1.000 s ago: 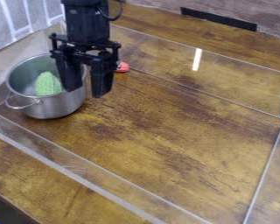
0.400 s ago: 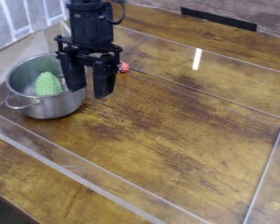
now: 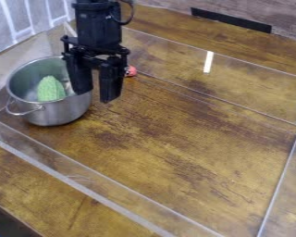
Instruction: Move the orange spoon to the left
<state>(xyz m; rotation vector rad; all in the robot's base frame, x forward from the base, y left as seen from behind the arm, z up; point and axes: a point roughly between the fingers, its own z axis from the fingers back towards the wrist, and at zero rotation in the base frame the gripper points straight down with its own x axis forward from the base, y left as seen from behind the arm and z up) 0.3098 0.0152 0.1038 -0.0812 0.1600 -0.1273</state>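
Only a small orange-red tip of the orange spoon (image 3: 130, 70) shows on the wooden table, just right of the black gripper; the rest is hidden behind it. My gripper (image 3: 93, 94) points straight down, its two black fingers (image 3: 108, 85) spread apart and open. Nothing is visible between them. It hangs low over the table, beside the pot's right rim.
A steel pot (image 3: 27, 108) with side handles stands at the left, holding a green bumpy vegetable (image 3: 51, 89). Clear plastic walls (image 3: 64, 171) fence the wooden tabletop (image 3: 188, 130) at the front and right. A bright reflection (image 3: 209, 62) lies at the back.
The gripper has turned slightly on the spot and stayed open. The spoon tip, the pot and the vegetable have not moved.
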